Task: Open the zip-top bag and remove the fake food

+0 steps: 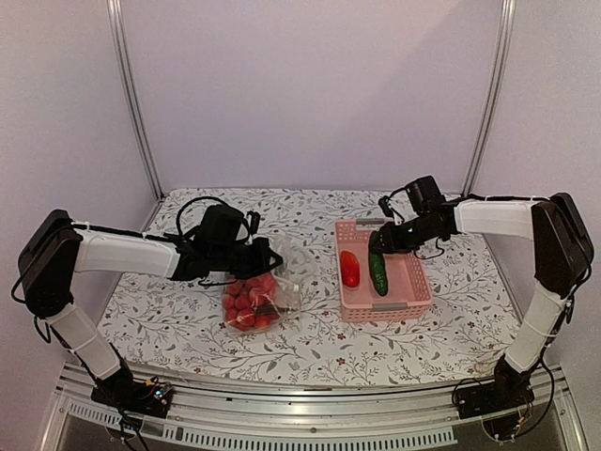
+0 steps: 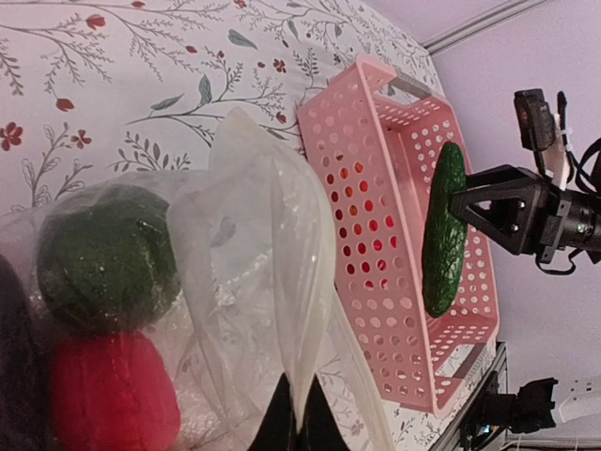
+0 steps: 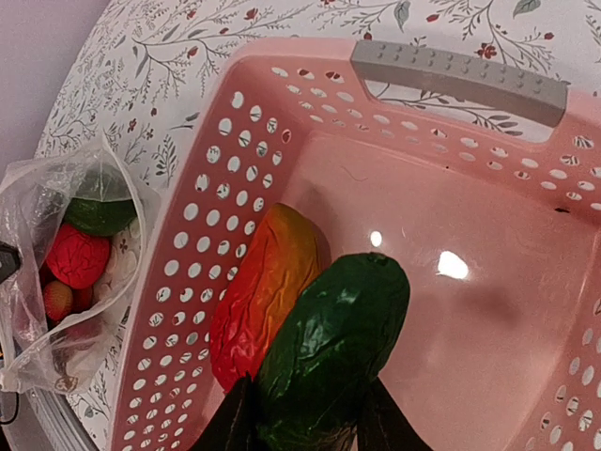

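The clear zip-top bag (image 1: 255, 293) lies left of the pink basket (image 1: 410, 303) and holds red fake food and a green avocado (image 2: 105, 254). My left gripper (image 1: 252, 256) is shut on the bag's top edge (image 2: 299, 310) and holds it up. My right gripper (image 1: 377, 246) is shut on the green cucumber (image 3: 333, 348) and holds it over the basket's inside, beside a red-orange piece (image 3: 263, 291) that lies on the basket floor. The cucumber also shows in the left wrist view (image 2: 443, 230). The bag's contents show in the right wrist view (image 3: 75, 254).
The pink basket has grey handles (image 3: 458, 73) and slotted walls (image 2: 376, 235). The flowered tablecloth (image 1: 310, 352) covers the table. The metal front rail (image 1: 310, 427) runs along the near edge. Frame posts stand at the back corners.
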Motion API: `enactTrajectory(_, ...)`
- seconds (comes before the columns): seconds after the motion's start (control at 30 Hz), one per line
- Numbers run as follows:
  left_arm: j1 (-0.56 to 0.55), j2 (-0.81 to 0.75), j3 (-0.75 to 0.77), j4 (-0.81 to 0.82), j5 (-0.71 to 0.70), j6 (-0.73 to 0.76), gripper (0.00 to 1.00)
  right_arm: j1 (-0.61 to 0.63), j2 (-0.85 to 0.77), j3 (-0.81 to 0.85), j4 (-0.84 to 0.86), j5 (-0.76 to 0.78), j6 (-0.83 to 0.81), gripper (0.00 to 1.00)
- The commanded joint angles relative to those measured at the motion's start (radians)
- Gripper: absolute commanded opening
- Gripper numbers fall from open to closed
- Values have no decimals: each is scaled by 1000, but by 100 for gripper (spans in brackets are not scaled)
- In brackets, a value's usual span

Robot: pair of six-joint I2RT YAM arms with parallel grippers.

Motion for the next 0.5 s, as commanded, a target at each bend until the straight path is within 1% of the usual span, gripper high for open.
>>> enactTrajectory(0.0,9,-18,24,-12,18,12,0,-5,86,70,-40,-35,-40,13)
enactTrajectory(0.03,9,-20,25,-15,17,10,0,-5,102,83,-52,-31,-45,16)
enactTrajectory(0.17,10,-25,32,-23,12,16,0,-9,133,105,-68,-7,-45,42)
enactTrajectory(0.2,10,-26,36,-25,13,20,0,-10,128,111,-70,-2,-45,51)
enactTrajectory(0.27,10,-28,41,-30,21,25,0,-11,115,131,-82,1,-47,61)
enactTrajectory(0.37,10,-35,45,-35,24,27,0,-14,104,179,-117,16,-54,70)
enactTrajectory(0.43,10,-40,47,-39,28,31,0,-15,104,207,-132,-1,-55,72)
enactTrajectory(0.47,9,-44,49,-43,34,33,0,-15,101,217,-129,-34,-54,72)
